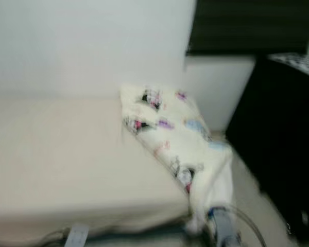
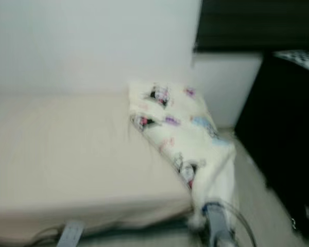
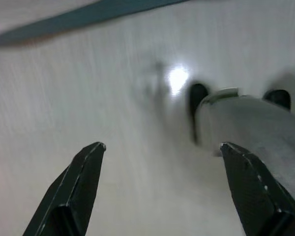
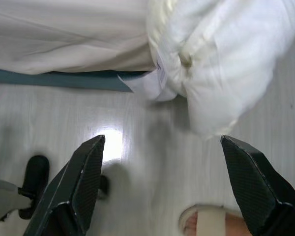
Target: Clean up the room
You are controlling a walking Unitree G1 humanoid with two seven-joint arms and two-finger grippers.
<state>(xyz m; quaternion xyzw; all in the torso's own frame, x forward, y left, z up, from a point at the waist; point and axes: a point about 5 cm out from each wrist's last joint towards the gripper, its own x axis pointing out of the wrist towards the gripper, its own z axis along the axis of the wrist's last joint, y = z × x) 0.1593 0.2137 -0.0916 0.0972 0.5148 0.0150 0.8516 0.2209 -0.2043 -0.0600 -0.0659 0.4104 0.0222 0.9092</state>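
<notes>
A white quilt with small coloured cartoon prints [image 1: 172, 136] lies bunched on the right end of a bed with a beige sheet [image 1: 67, 154]. One corner of the quilt hangs over the bed's edge toward the floor [image 4: 226, 59]. My right gripper [image 4: 162, 137] is open above the pale floor, just below that hanging corner and apart from it. My left gripper [image 3: 162, 145] is also open, over bare floor, holding nothing. Both forearms [image 1: 224, 226] show at the bottom of the blurred head views.
A black cabinet [image 1: 278, 139] stands to the right of the bed, with a narrow strip of floor [image 1: 247, 190] between them. A white wall is behind the bed. A person's foot in a sandal [image 4: 211, 223] is on the floor close to my right gripper.
</notes>
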